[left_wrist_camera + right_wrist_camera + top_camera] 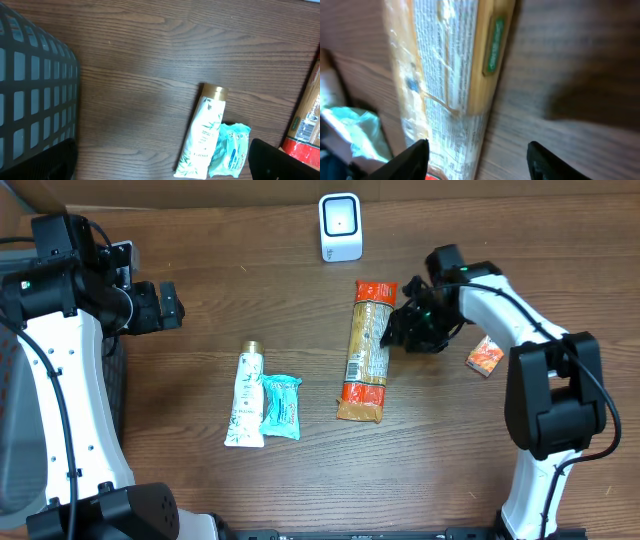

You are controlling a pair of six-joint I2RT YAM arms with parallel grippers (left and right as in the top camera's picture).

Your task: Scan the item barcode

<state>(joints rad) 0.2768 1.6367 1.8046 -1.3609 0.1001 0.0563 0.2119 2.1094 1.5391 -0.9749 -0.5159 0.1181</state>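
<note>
Jaws of right gripper (392, 330) stand parted beside pasta packet's (366, 350) long edge.

Noted dark brown wood grain across the table (200, 490), and on it a long tan packet (366, 350) with orange-red ends and a white panel of dark print. Found at eight o'clock of that packet a white tube (245, 397) printed with green leaves and capped in gold, beside a turquoise pouch (281, 407). Saw a white scanner (340, 227) with a dark-framed square window at twelve o'clock, and a small orange sachet (485, 357) at three.
</note>
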